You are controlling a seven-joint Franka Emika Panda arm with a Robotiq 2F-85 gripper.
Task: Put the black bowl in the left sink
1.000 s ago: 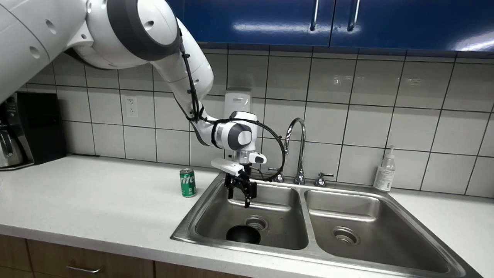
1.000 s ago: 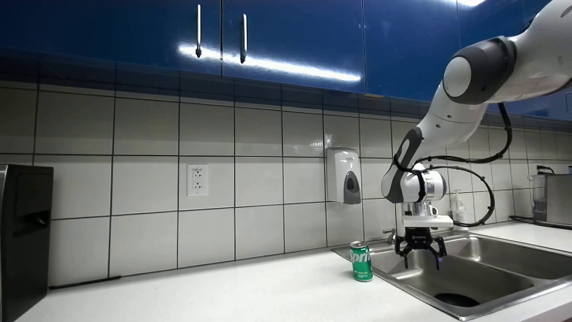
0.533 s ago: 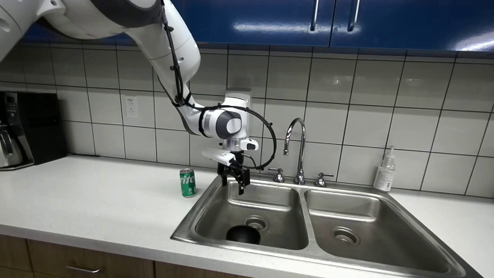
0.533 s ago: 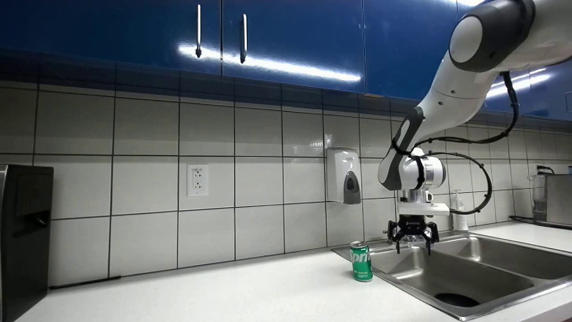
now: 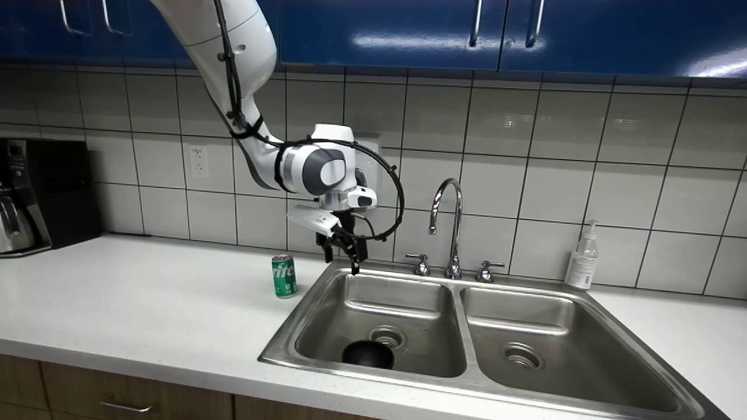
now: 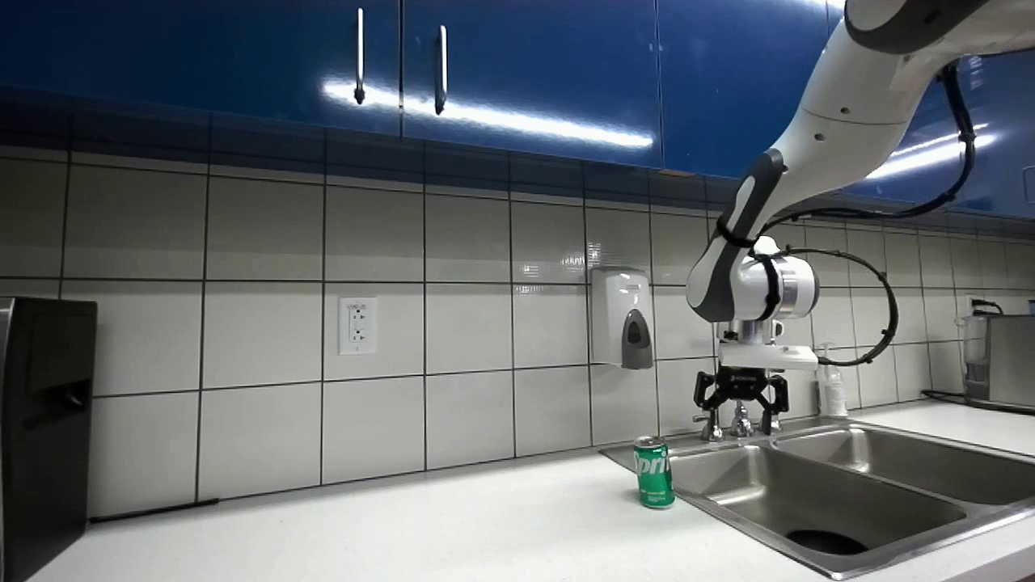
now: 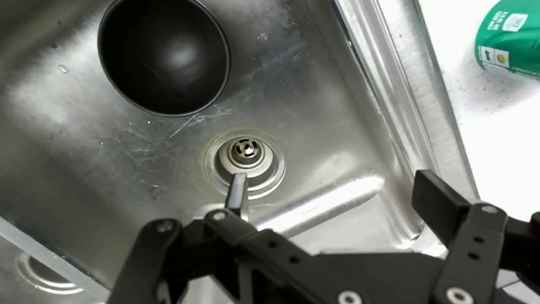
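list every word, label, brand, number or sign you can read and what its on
"Sprite", on the green cylindrical metal soda can, each exterior view showing only part
"7.5 FL OZ (222 mL)", small and rotated, on the can, wrist view
"90", rotated, also on the can, wrist view
Too small or blurred to read: the can's finer print, and lettering on the black two-finger gripper, clear plastic pump bottle and white rectangular wall outlet

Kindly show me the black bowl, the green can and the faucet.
Black bowl [image 7: 164,58]: wrist view, on its inside.
Green can [image 5: 284,278]: in an exterior view, on its printed side.
Faucet [image 5: 457,227]: in an exterior view, on its upright neck.
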